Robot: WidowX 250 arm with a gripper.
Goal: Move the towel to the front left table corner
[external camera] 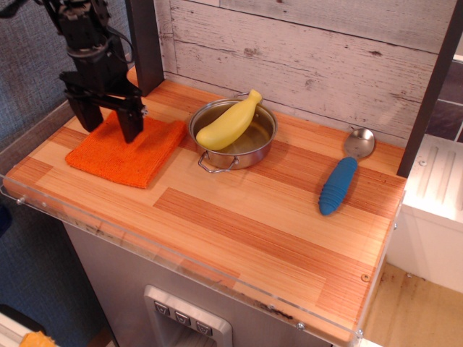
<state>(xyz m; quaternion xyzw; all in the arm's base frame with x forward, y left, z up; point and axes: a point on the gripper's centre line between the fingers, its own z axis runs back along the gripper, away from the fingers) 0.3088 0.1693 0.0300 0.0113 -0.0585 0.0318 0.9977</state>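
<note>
The bright orange knitted towel (124, 150) lies flat on the wood-strip table (239, 217), at its left end, slightly back from the front left corner. My black gripper (108, 124) stands upright over the towel's back edge. Its two fingers (130, 123) are spread apart with nothing between them, and their tips are at or just above the cloth. Whether they touch the towel I cannot tell.
A steel pot (235, 137) holding a yellow banana (228, 121) sits just right of the towel. A spoon with a blue handle (340, 182) lies at the right. A clear plastic rim (181, 260) edges the front. A dark post (145, 43) stands behind the gripper.
</note>
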